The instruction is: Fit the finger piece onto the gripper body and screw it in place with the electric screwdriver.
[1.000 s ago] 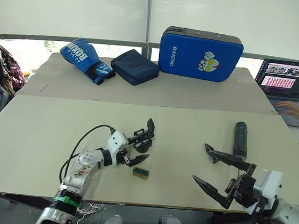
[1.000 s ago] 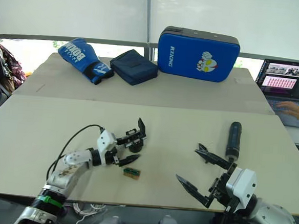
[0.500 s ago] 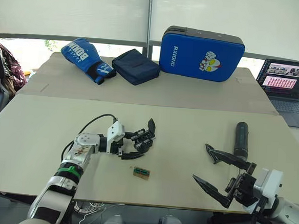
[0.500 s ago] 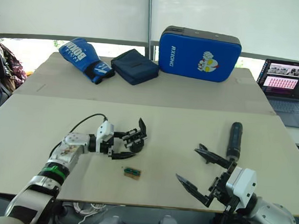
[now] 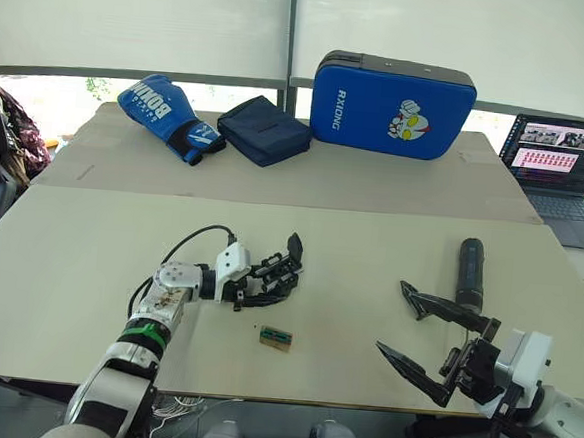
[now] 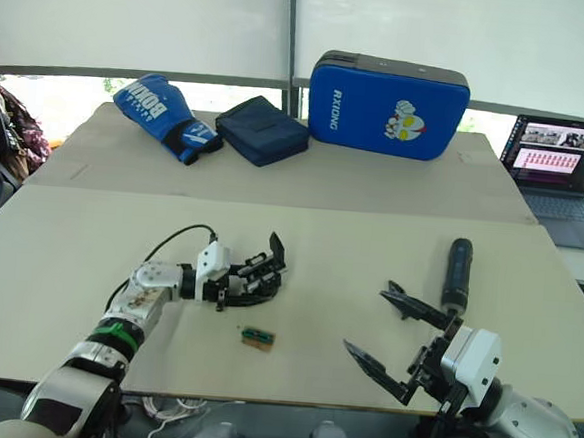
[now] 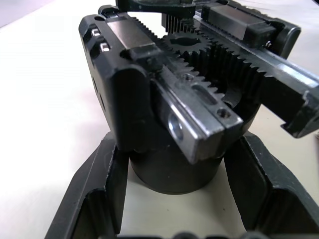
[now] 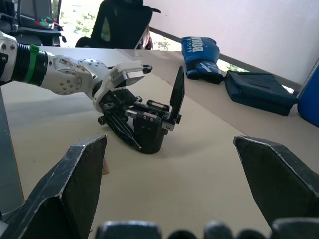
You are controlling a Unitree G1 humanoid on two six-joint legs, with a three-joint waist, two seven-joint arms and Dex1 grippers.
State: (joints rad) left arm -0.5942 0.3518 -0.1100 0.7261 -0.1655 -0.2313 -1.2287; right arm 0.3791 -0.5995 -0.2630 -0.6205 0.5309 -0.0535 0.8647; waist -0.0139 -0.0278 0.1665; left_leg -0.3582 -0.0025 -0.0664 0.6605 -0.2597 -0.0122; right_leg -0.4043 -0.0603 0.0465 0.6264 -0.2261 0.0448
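The right gripper hangs over the near right edge of the table, its two black fingers spread wide apart around nothing. Just beyond it the electric screwdriver lies on the table, untouched. Near the front centre sits a small green-and-tan block. Just behind that, the left gripper reaches in from the left, its fingers set on either side of the round base of the gripper body, whose pointed finger stands upright. They actually clamp it.
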